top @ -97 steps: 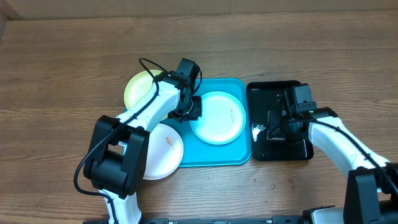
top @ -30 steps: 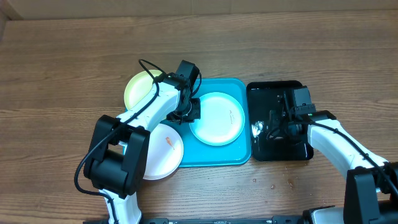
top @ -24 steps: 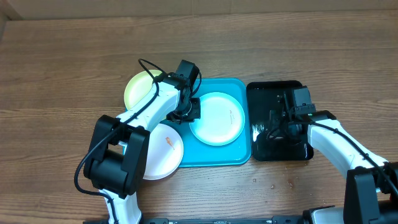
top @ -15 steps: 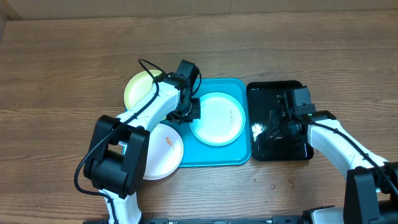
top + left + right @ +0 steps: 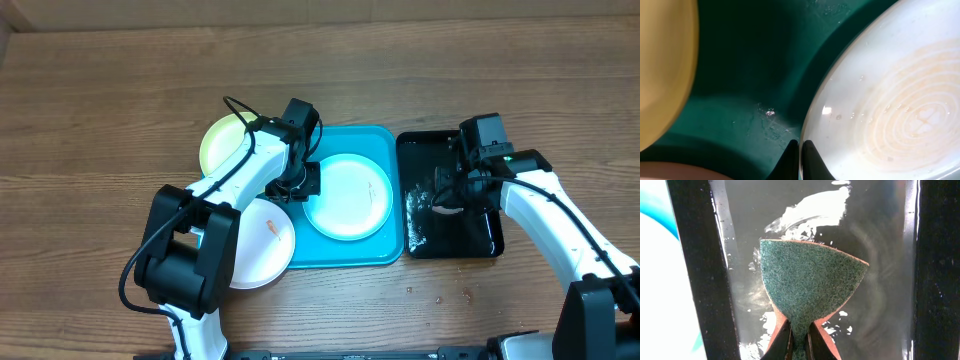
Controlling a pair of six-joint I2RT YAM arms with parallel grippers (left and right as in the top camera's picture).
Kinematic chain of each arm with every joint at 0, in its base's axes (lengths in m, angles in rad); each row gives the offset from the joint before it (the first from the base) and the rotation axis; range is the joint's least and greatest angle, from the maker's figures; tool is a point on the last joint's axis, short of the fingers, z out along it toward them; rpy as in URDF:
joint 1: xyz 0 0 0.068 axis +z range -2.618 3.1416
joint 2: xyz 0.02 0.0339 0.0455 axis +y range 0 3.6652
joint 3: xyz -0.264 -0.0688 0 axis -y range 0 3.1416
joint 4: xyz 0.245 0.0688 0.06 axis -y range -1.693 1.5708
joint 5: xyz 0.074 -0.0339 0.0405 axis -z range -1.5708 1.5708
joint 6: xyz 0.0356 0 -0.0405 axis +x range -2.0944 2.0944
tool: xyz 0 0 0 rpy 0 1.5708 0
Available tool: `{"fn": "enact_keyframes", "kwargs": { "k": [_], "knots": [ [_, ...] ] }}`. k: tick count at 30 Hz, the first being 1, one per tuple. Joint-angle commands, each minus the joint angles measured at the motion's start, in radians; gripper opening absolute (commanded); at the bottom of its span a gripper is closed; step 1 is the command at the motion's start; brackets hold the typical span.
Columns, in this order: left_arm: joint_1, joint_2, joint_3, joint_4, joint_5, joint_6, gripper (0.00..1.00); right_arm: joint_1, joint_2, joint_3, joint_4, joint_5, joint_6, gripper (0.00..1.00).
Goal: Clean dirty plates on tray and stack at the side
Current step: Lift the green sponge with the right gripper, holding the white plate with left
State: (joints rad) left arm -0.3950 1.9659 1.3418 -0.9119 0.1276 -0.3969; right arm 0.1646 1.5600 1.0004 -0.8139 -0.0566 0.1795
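Observation:
The light cyan plate [image 5: 350, 197] lies on the bright blue tray [image 5: 385, 250]. My left gripper [image 5: 305, 181] is shut on the plate's left rim; in the left wrist view the jaws [image 5: 800, 150] pinch the rim of the plate [image 5: 890, 115] over the tray [image 5: 750, 65]. The yellow-green plate [image 5: 225, 145] lies on the tray's back left. The white plate [image 5: 260, 245] with an orange smear lies at the tray's front left. My right gripper [image 5: 447, 196] is shut on a green scouring sponge [image 5: 810, 290] over the black tray [image 5: 480, 240].
The black tray [image 5: 880, 245] holds water and white foam. It stands close against the blue tray's right side. The yellow-green plate's edge [image 5: 660, 70] shows beside my left gripper. The wooden table lies around everything.
My right arm has moved toward the back of the black tray with the sponge in its jaws. The left gripper stays on the cyan plate's rim; the plate has barely shifted.

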Motion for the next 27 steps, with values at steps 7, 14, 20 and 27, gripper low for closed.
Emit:
{"fn": "enact_keyframes", "kwargs": {
  "k": [7, 14, 20, 27],
  "knots": [
    [0.054, 0.01, 0.018, -0.008, 0.054, 0.024, 0.04, 0.003, -0.023, 0.035, -0.049, 0.013, -0.001, 0.04],
    [0.087, 0.01, 0.018, -0.013, 0.142, 0.023, 0.04, 0.005, -0.023, 0.042, -0.071, 0.013, -0.023, 0.04],
    [0.087, 0.01, 0.018, -0.038, 0.124, 0.022, 0.04, 0.0, -0.023, 0.043, -0.045, 0.03, 0.047, 0.04],
    [0.087, 0.01, 0.018, -0.072, 0.018, -0.029, 0.04, -0.002, -0.023, 0.043, -0.048, -0.036, -0.029, 0.04]
  ]
}}
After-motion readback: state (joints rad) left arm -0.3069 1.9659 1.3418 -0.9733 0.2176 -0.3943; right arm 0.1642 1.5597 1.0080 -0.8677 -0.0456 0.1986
